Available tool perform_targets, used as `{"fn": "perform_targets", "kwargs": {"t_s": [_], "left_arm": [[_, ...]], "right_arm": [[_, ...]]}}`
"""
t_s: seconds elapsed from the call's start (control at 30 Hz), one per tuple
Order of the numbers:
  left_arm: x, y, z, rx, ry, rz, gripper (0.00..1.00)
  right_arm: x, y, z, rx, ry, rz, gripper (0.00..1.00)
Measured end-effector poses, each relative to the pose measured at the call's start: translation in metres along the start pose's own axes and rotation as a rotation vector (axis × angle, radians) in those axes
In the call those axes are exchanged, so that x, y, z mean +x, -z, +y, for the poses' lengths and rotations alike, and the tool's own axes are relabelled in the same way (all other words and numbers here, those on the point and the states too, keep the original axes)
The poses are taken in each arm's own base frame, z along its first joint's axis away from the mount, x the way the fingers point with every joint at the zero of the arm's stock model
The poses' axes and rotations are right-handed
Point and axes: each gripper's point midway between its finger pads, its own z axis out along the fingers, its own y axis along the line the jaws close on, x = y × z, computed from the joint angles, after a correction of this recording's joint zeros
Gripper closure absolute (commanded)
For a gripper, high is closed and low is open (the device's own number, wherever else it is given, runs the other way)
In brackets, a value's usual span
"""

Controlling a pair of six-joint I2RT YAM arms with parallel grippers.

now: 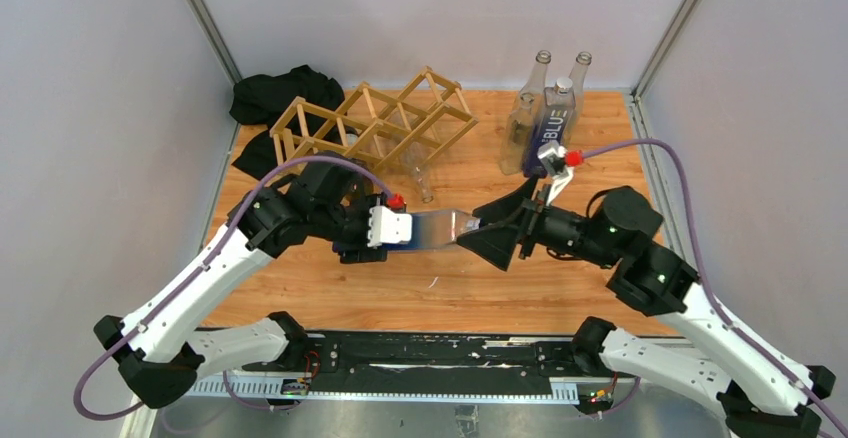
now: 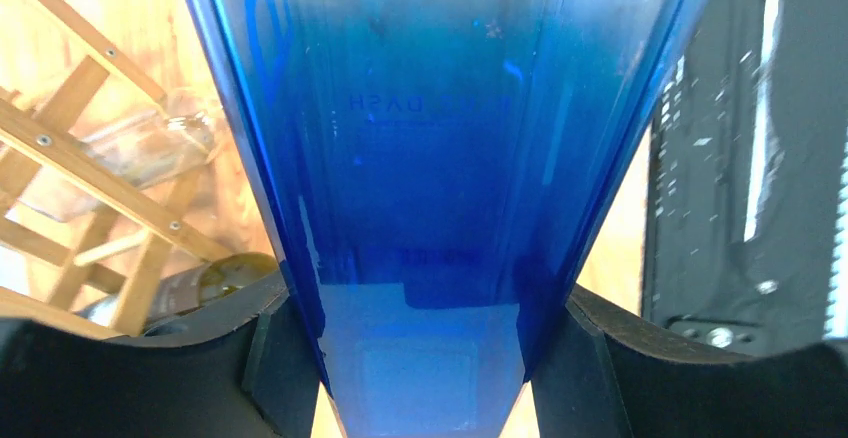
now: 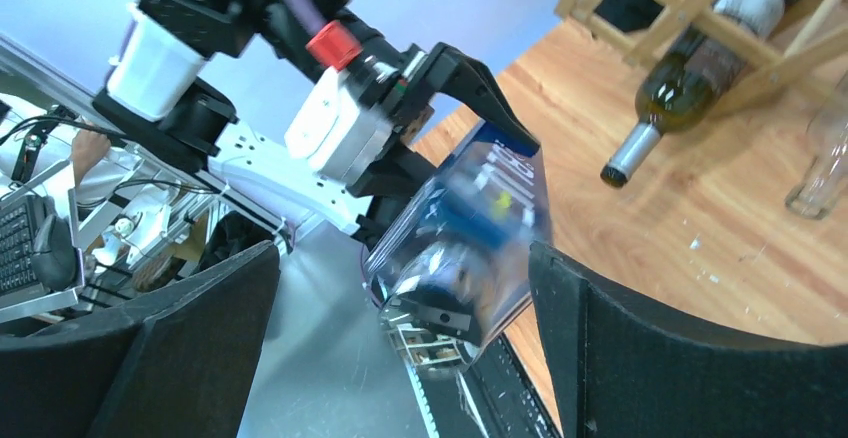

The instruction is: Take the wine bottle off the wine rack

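The left gripper (image 1: 412,230) is pinching the blue bottle (image 1: 445,228) level, its far end lying between the right gripper's (image 1: 487,238) spread fingers, with the wine rack (image 1: 375,123) standing just behind the left gripper.

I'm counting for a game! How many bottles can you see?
7. Three clear bottles and a blue-labelled bottle stand back right; the left end effector holds a blue bottle; a clear bottle and a dark bottle lie in the wine rack. Others may be hidden.
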Motion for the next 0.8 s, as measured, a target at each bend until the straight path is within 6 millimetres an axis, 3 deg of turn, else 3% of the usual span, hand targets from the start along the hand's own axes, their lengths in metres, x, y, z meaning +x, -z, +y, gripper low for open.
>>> {"fn": "perform_targets", "kwargs": {"t_s": [0.17,0.37,0.57,0.8], "left_arm": [[-0.019,0.013,0.003,0.018,0.168,-0.123,1.00],[-0.041,0.022,-0.001,0.097,0.334,-0.240,1.00],[-0.069,0.028,-0.013,0.221,0.429,-0.337,1.00],[-0.087,0.037,-0.024,0.317,0.484,-0.403,1.00]], "right_arm": [[-0.022,0.024,0.017,-0.028,0.077,-0.085,0.02],[-0.025,0.032,0.020,-0.033,0.122,-0.099,0.01],[-0.014,0.011,0.009,-0.024,0.119,-0.040,0.01],[-0.006,-0.032,-0.003,-0.049,0.101,0.011,0.01]]}}
